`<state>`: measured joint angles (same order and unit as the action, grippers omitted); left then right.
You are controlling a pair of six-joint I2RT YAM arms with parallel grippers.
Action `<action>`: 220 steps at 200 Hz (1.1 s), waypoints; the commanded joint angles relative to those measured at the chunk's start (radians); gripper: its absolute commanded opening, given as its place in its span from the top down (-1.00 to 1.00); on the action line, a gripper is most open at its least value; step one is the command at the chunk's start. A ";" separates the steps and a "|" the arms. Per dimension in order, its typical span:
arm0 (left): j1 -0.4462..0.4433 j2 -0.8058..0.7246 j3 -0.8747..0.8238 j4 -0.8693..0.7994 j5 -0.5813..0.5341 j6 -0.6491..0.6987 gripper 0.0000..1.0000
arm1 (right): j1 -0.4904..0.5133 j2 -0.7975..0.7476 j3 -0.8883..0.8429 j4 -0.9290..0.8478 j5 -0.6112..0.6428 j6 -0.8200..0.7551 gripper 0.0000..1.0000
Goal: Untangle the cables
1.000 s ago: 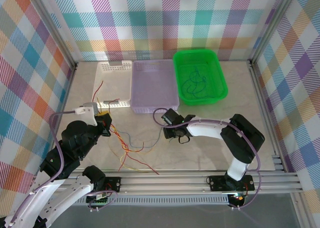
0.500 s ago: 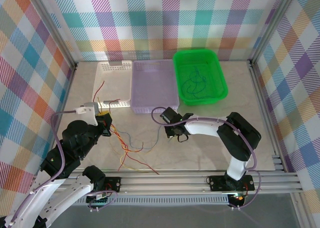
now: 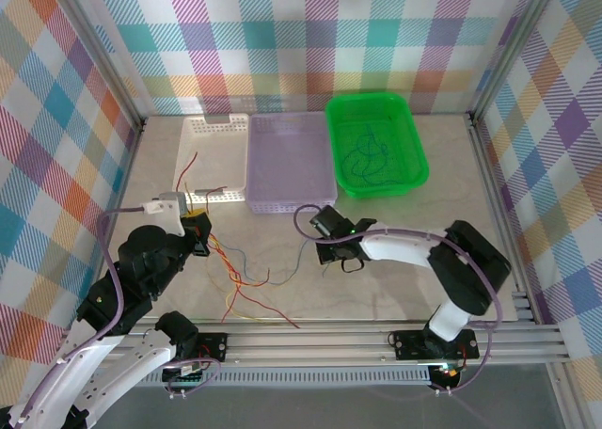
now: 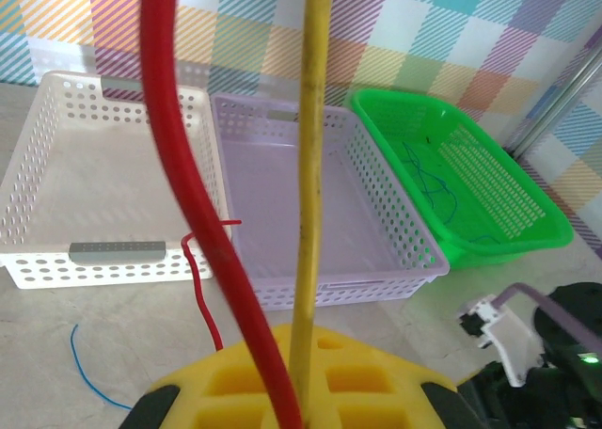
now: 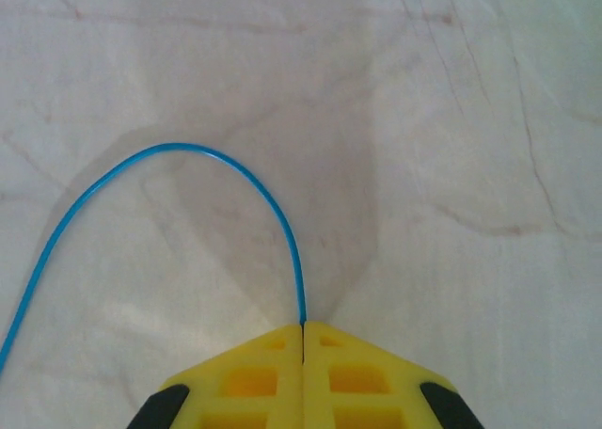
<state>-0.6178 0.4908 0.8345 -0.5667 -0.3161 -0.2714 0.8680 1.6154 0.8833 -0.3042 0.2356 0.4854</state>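
A loose tangle of red, yellow and blue cables (image 3: 246, 280) lies on the table between the arms. My left gripper (image 3: 199, 233) is at the tangle's left end. In the left wrist view it (image 4: 296, 354) is shut on a red cable (image 4: 179, 166) and a yellow cable (image 4: 310, 166), both rising up past the camera. My right gripper (image 3: 326, 252) sits low over the table at the tangle's right end. In the right wrist view it (image 5: 302, 329) is shut on the end of a blue cable (image 5: 235, 170) that curves away to the left across the table.
Three baskets stand in a row at the back: white (image 3: 212, 156), lilac (image 3: 290, 161) and green (image 3: 406, 133). Dark blue and green cables (image 3: 367, 156) lie in the green one. A red cable (image 3: 185, 170) hangs over the white basket's front. The metal rail (image 3: 376, 340) runs along the near edge.
My right gripper has closed onto the blue cable and its arm has shifted slightly right. The left arm has stayed in place, still gripping its cables.
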 commanded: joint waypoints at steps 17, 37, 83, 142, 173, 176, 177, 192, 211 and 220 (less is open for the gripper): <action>0.011 0.004 -0.005 0.022 -0.016 0.012 1.00 | 0.004 -0.198 0.031 -0.067 0.001 -0.023 1.00; 0.010 0.002 -0.007 0.021 -0.017 0.013 1.00 | 0.003 -0.271 0.041 -0.097 0.012 -0.027 1.00; 0.010 0.008 -0.005 0.022 -0.013 0.013 1.00 | -0.003 -0.442 0.096 -0.185 0.055 -0.049 1.00; 0.010 0.011 -0.006 0.021 -0.010 0.013 1.00 | -0.048 -0.543 0.285 -0.333 0.075 -0.107 1.00; 0.011 0.014 -0.005 0.021 -0.010 0.012 1.00 | -0.087 -0.558 0.418 -0.403 0.080 -0.147 1.00; 0.010 0.014 -0.005 0.021 -0.009 0.012 1.00 | -0.091 -0.557 0.431 -0.410 0.081 -0.151 1.00; 0.010 0.014 -0.005 0.021 -0.008 0.013 1.00 | -0.092 -0.557 0.436 -0.412 0.082 -0.153 1.00; 0.011 0.015 -0.005 0.020 -0.009 0.012 1.00 | -0.107 -0.557 0.504 -0.441 0.093 -0.180 1.00; 0.011 0.016 -0.005 0.021 -0.007 0.012 1.00 | -0.129 -0.551 0.585 -0.472 0.109 -0.216 1.00; 0.010 0.019 -0.005 0.021 -0.007 0.013 1.00 | -0.142 -0.546 0.631 -0.490 0.109 -0.230 1.00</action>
<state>-0.6178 0.5049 0.8341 -0.5690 -0.3157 -0.2710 0.7509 1.0733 1.4147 -0.7219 0.3153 0.3233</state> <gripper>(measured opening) 0.056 0.042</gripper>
